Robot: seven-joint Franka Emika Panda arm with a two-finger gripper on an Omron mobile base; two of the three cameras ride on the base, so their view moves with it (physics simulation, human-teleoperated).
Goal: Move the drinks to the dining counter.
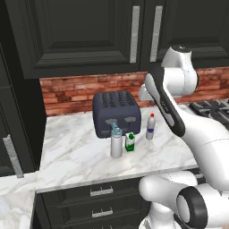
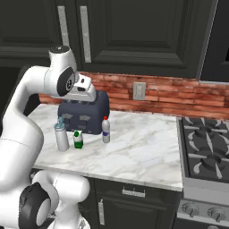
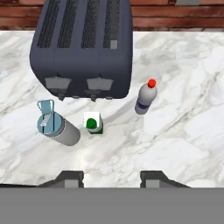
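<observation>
The jaws [image 3: 111,176] hover above the marble tabletop [image 3: 183,131], wide open and holding nothing. Beyond them stand the grey bottle [image 3: 59,126] left, green carton [image 3: 93,123] centre, clear bottle [image 3: 145,98] right, before the toaster [image 3: 83,48].

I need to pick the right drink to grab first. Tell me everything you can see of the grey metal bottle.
The grey metal bottle is a plain matte cylinder with a light-blue cap carrying a loop handle. It stands upright on the marble worktop in front of the toaster, left of the green-and-white carton and apart from it. Nothing grips it.
</observation>
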